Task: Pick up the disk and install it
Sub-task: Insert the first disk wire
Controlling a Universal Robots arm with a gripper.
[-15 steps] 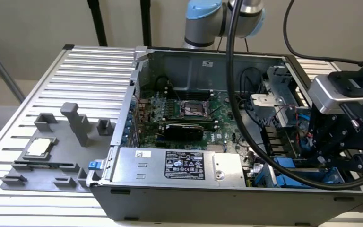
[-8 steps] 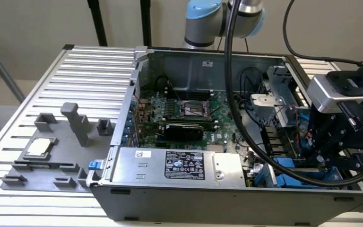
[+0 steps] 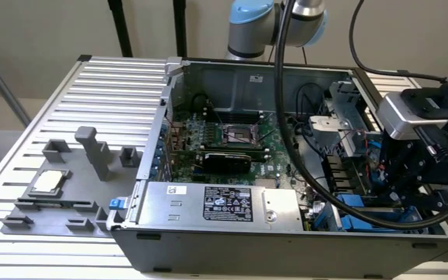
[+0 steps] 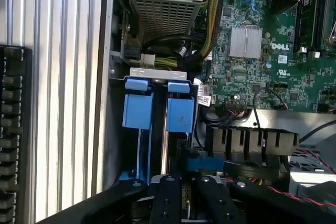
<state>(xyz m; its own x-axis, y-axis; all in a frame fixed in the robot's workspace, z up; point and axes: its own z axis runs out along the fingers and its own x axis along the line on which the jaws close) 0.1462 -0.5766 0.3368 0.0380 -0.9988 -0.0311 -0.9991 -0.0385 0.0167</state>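
At the bench's corner nearest the camera on the exterior view's right, the gripper (image 3: pixel 408 189) hangs low inside the open computer case (image 3: pixel 208 245), over the drive bay in that corner of the case. Black linkage arms (image 4: pixel 173 198) of the gripper cross the foreground of the wrist view; the jaws have been told to close, but whether they are pinching anything cannot be told, since their tips are hidden. Directly under the gripper sit 2 bright blue carrier frames (image 4: pixel 138 109) standing on edge side by side in the bay, their blue tabs just beside a grey metal bracket (image 4: pixel 157 72). The disk (image 4: pixel 163 150) appears only as a thin silver edge between the blue rails, so it lies slotted in the bay; its label cannot be seen. More blue plastic (image 3: pixel 364 217) shows in the exterior view below the gripper. Beside the bay lies the green motherboard (image 3: pixel 232 140) with a silver heatsink (image 4: pixel 245 41), and the silver power supply box (image 3: pixel 216 204) with a black label sits along the case's near wall. Toward the bench's edge on the exterior view's left, a grey fixture tray (image 3: pixel 60 192) holds a small square silver chip (image 3: pixel 48 182).
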